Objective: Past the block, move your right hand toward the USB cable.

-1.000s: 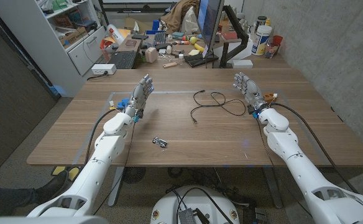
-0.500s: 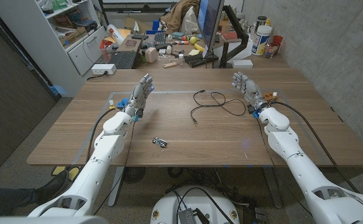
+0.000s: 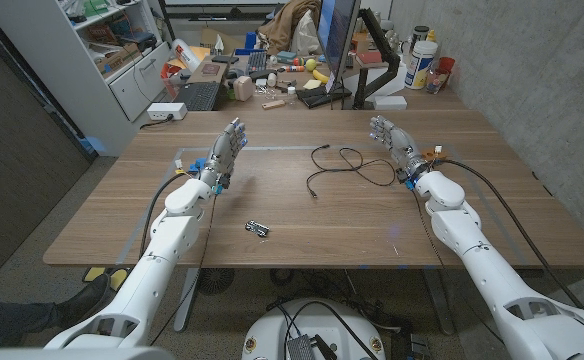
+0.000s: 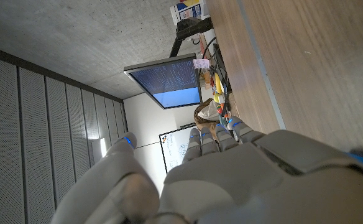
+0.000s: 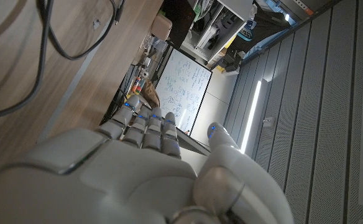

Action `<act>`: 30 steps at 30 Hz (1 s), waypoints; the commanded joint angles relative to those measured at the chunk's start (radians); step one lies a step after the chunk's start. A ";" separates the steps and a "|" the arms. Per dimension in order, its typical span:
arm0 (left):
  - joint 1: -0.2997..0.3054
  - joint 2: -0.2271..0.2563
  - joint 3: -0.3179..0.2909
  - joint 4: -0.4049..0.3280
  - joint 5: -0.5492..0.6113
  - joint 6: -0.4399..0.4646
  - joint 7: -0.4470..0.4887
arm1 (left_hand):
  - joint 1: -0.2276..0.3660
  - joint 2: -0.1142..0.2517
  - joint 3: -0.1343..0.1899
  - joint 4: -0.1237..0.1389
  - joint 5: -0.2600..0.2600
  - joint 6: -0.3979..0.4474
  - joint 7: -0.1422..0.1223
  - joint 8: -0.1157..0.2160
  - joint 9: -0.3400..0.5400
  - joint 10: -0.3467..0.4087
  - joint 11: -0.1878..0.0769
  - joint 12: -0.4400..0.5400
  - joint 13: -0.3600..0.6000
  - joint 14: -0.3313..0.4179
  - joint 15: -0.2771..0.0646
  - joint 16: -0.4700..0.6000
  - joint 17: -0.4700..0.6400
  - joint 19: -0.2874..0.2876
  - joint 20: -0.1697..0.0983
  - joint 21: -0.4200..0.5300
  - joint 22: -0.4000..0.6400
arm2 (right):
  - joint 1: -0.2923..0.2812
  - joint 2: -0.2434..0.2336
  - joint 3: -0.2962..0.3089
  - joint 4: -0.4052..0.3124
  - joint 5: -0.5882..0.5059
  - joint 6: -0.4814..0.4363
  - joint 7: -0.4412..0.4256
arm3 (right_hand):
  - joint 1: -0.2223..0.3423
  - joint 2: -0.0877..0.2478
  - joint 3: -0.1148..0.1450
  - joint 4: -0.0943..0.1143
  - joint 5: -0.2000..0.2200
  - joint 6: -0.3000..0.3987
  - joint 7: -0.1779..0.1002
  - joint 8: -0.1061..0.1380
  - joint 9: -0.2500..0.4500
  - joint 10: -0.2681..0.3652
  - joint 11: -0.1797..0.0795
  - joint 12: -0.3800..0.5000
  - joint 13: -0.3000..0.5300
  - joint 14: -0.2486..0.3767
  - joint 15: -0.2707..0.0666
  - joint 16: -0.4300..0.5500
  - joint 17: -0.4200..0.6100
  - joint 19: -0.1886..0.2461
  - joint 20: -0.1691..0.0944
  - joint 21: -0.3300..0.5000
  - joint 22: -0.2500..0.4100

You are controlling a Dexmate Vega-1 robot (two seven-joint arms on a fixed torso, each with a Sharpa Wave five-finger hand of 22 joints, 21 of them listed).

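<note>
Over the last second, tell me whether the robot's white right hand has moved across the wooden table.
Yes. The right hand has crept leftward, toward the thin black USB cable, which lies unmoved on the table; the hand is open and not touching it.

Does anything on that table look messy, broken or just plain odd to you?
Nothing looks broken or spilled. The black USB cable lies in loose, untidy loops mid-table, apart from the open right hand. A small metal object sits alone nearer the front edge. The left hand holds nothing.
</note>
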 commanded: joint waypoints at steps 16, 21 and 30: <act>-0.008 -0.009 -0.002 0.016 -0.005 -0.022 -0.014 | 0.007 0.007 -0.008 -0.003 0.003 0.004 0.005 0.005 0.003 -0.003 -0.003 0.005 0.003 -0.009 0.005 0.000 0.001 -0.009 -0.038 -0.007 0.005 | 0.011 -0.002 -0.034 0.040 -0.169 0.110 -0.104 | 0.016 0.003 0.000 -0.009 0.008 0.019 -0.028 0.012 0.005 0.036 -0.006 0.008 0.002 0.026 -0.014 -0.001 -0.001 0.020 -0.033 -0.012 0.005; -0.007 -0.009 -0.002 0.012 -0.005 -0.019 -0.012 | 0.007 0.008 -0.009 -0.003 0.003 0.004 0.004 0.005 0.003 -0.004 -0.007 0.005 0.003 -0.009 0.005 0.000 0.001 -0.010 -0.037 -0.009 0.005 | 0.012 -0.005 -0.041 0.045 -0.194 0.122 -0.114 | 0.019 0.003 0.001 -0.011 0.010 0.025 -0.031 0.013 0.005 0.040 -0.012 0.008 0.002 0.029 -0.018 -0.002 -0.001 0.024 -0.037 -0.015 0.005; -0.002 -0.009 -0.002 0.003 -0.006 -0.019 -0.009 | 0.007 0.008 -0.011 -0.003 0.003 0.005 0.004 0.006 0.003 -0.005 -0.004 0.005 0.003 -0.009 0.005 0.000 0.001 -0.011 -0.036 -0.012 0.005 | 0.017 -0.016 -0.054 0.045 -0.236 0.131 -0.125 | 0.020 0.002 0.002 -0.013 0.011 0.030 -0.034 0.013 0.005 0.047 -0.011 0.009 0.002 0.031 -0.020 -0.004 -0.001 0.026 -0.038 -0.021 0.005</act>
